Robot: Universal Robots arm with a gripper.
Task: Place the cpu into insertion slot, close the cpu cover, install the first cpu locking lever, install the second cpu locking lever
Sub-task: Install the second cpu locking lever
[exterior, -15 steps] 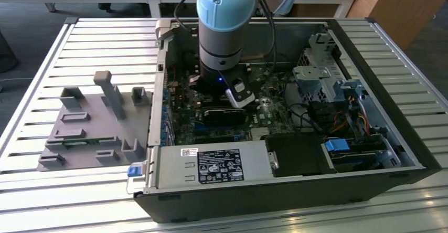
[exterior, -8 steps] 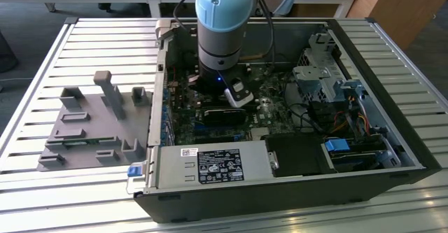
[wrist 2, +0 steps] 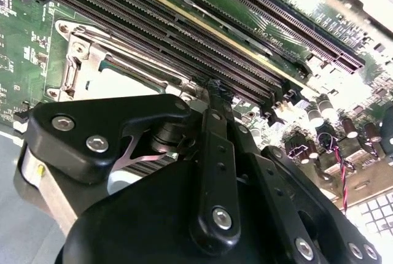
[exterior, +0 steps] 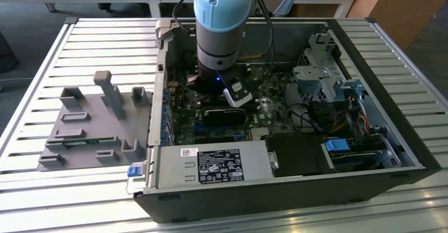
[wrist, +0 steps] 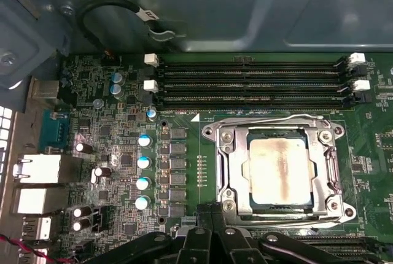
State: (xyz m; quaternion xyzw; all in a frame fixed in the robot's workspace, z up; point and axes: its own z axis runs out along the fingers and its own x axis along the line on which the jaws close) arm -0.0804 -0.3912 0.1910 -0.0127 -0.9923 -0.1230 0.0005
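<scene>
In the first wrist view the cpu, a dull silver square, lies in the insertion slot on the green board. The cpu cover, a silver frame with a window, lies flat over it. Thin wire levers run along the socket's edges; I cannot tell whether they are latched. My gripper is shut, its black fingertips together right at the socket's near edge. In the second wrist view the gripper tip sits beside the cover corner. In the exterior view the gripper is low inside the computer case.
Long black memory slots flank the socket. Capacitors and rear ports stand on the board. The case holds a power supply and drive bays. A grey fixture sits on the slatted table at the exterior view's left.
</scene>
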